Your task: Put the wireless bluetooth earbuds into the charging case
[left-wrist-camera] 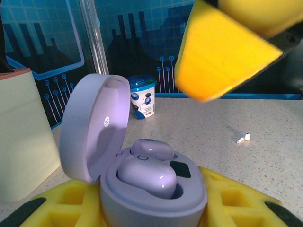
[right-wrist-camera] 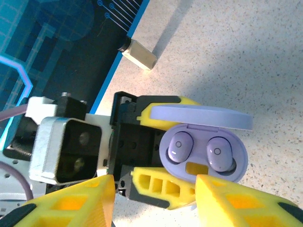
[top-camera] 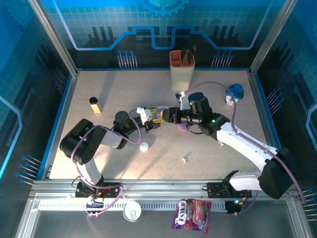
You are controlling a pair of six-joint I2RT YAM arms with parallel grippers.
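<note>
The left arm (top-camera: 81, 144) comes up mostly black, with fat rounded joint housings and a pale grey-white link between them. The right arm (top-camera: 247, 146) runs white along its long links and black at the joints, and there's a small green light (top-camera: 213, 119) glowing on it. Lilac cables (top-camera: 234, 111) loop along both arms. The right gripper (right-wrist-camera: 156, 208) wears bright yellow block fingers (right-wrist-camera: 71, 203) with rectangular pockets cut in. The left gripper (right-wrist-camera: 189, 146) has matching yellow ones on a black body, and beside it sits a silver-white camera box (right-wrist-camera: 64, 146) with two dark round lenses.
</note>
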